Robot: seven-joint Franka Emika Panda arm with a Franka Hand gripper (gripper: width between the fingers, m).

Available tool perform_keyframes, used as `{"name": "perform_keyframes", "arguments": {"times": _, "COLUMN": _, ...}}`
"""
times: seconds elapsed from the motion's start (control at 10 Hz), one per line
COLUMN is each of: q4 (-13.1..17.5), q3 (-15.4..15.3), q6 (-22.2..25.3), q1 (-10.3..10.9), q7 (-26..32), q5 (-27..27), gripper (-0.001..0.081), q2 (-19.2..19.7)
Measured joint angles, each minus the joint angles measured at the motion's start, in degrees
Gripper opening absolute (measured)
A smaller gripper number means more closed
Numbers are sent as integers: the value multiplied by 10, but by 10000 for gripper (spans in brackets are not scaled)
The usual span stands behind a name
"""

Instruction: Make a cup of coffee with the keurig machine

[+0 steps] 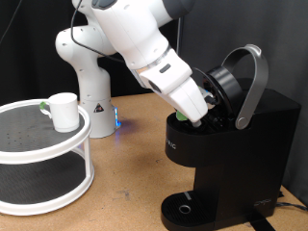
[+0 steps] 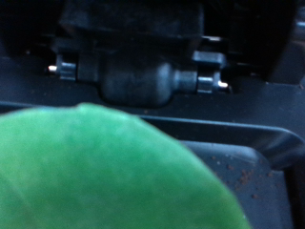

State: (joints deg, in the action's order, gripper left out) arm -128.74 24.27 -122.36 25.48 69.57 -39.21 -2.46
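The keurig machine (image 1: 241, 144) stands at the exterior view's right with its silver-grey lid handle (image 1: 255, 82) raised and the brew head open. My gripper (image 1: 199, 117) reaches down into the open pod chamber. In the wrist view a blurred green pod top (image 2: 105, 172) fills the near part of the picture, held right at the hand, with the machine's black inner parts (image 2: 143, 76) just beyond it. The fingers themselves are hidden there. The cup (image 1: 64, 111), a small white mug, stands on the white round rack (image 1: 48, 144) at the exterior view's left.
The rack has two tiers and takes up the exterior view's lower left. The arm's white base (image 1: 91, 87) stands behind it with a blue light beside it. The machine's round drip tray (image 1: 183, 207) holds nothing. Wooden table (image 1: 135, 164) lies between rack and machine.
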Motion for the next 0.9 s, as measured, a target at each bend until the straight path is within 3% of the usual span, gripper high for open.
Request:
{"name": "perform_keyframes", "arguments": {"times": 0.3, "q4": 5, "q3": -3, "q6": 0, "q1": 0, "q7": 0, "q5": 0, "gripper": 468, "q2": 9}}
{"name": "perform_keyframes", "arguments": {"times": 0.4, "q4": 6, "q3": -3, "q6": 0, "q1": 0, "q7": 0, "q5": 0, "gripper": 637, "q2": 11}}
{"name": "perform_keyframes", "arguments": {"times": 0.5, "q4": 7, "q3": -3, "q6": 0, "q1": 0, "q7": 0, "q5": 0, "gripper": 637, "q2": 12}}
{"name": "perform_keyframes", "arguments": {"times": 0.6, "q4": 7, "q3": -3, "q6": 0, "q1": 0, "q7": 0, "q5": -1, "gripper": 770, "q2": 12}}
{"name": "perform_keyframes", "arguments": {"times": 0.9, "q4": 15, "q3": -3, "q6": 11, "q1": 0, "q7": 2, "q5": -17, "gripper": 805, "q2": 12}}
